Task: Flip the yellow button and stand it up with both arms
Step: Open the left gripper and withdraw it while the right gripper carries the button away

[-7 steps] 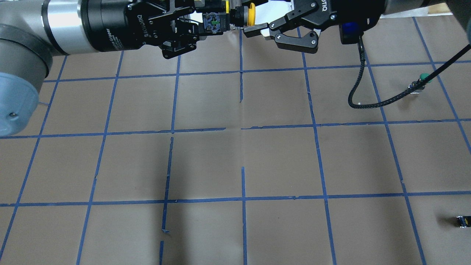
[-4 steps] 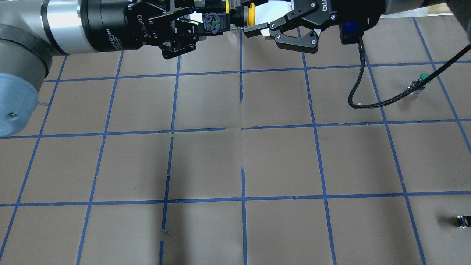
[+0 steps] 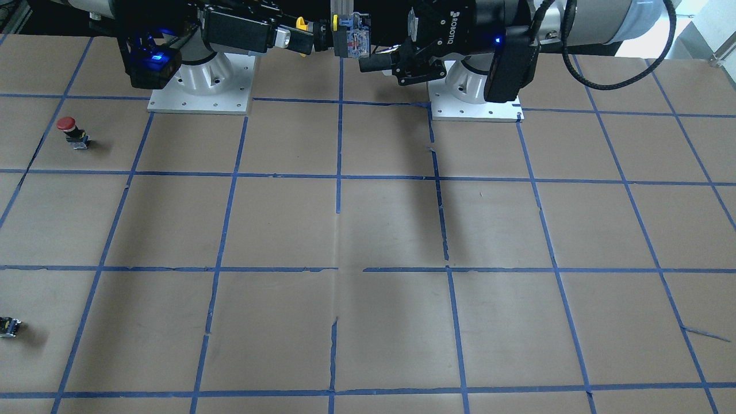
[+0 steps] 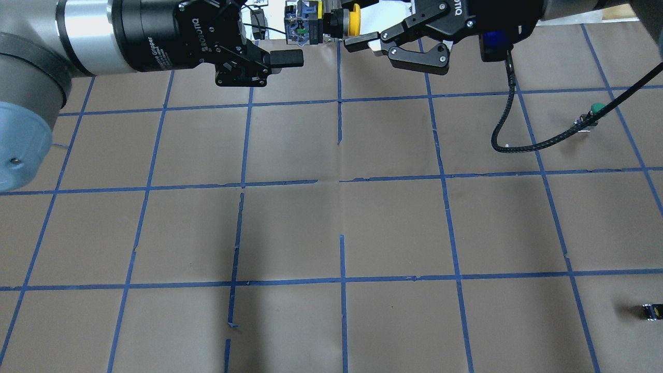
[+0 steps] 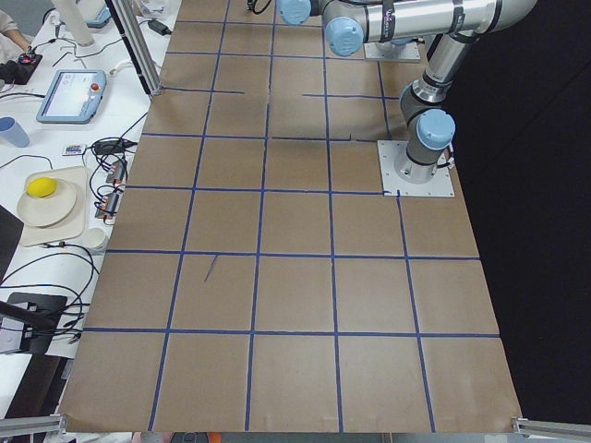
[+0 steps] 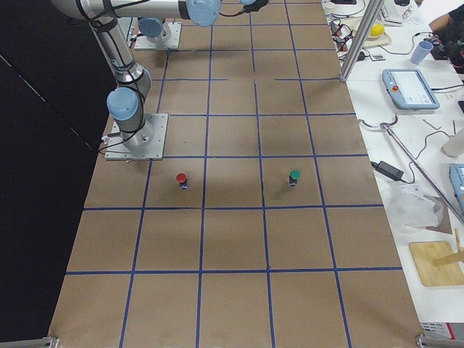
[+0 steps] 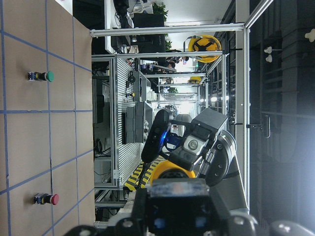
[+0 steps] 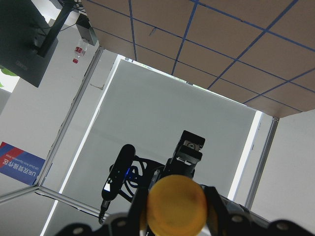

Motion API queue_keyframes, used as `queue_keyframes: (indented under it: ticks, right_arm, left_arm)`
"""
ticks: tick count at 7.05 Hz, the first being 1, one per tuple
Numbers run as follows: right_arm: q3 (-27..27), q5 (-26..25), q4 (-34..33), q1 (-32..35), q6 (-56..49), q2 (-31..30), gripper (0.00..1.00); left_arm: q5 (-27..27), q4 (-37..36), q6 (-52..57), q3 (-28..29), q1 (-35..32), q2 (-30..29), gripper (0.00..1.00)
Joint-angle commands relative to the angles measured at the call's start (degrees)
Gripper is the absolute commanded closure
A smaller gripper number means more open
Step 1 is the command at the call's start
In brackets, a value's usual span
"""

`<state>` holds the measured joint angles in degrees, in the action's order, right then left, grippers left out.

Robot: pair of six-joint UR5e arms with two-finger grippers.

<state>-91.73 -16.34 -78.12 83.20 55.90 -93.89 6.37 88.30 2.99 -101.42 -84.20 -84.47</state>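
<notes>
The yellow button (image 4: 316,20) hangs in the air on its side high above the middle of the table, with its yellow cap (image 4: 354,20) toward the right arm. My right gripper (image 4: 358,23) is shut on the cap, which shows between its fingers in the right wrist view (image 8: 177,204). My left gripper (image 4: 279,39) is open, just left of the button's boxy body and not touching it. The left wrist view shows the body (image 7: 179,201) centred between the spread jaws. In the front view the button (image 3: 352,35) sits between my right gripper (image 3: 290,35) and my left gripper (image 3: 382,57).
A green-capped button (image 4: 594,111) lies at the table's right, under the right arm's cable. A red-capped button (image 3: 69,126) stands nearer the robot on that side. Its body shows at the near right edge of the top view. Operators' benches flank the table's far side.
My left gripper has opened, let go of the button's body and drawn back a little to the left. The button stays held by my right gripper, which has not moved.
</notes>
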Motion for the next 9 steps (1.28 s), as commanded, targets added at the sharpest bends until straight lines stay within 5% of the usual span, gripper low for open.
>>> queue_keyframes:
  ticks: [1,3,5,6,7,9]
  right_arm:
    - [0.1,-1.1,-1.6,-6.1,-0.4,1.1,0.87]
    - [0.1,-15.6,-3.4,-10.1,-3.8,1.1,0.88]
    - [-0.1,-38.7,-2.0,-10.2,-15.1,1.0,0.91]
    - [-0.2,-46.9,-1.8,-10.2,-16.7,1.1,0.91]
    - [-1.3,-54.4,-1.9,-10.6,-16.9,1.0,0.89]
    - [-5.6,-69.3,-3.3,-13.2,-17.5,0.9,0.90]
  left_arm:
    - [11.2,-3.6,-0.2,0.3,0.0,-0.2,0.00]
    - [27.6,-3.7,-0.1,0.3,0.0,-0.3,0.00]
    - [45.8,-3.6,0.0,2.0,-0.1,-0.2,0.00]
    - [55.8,-3.1,0.5,4.1,-2.1,-0.6,0.00]
    - [71.3,-2.8,0.7,6.6,-6.7,-2.0,0.00]
    - [87.4,-3.1,1.6,9.0,-11.2,-4.9,0.00]
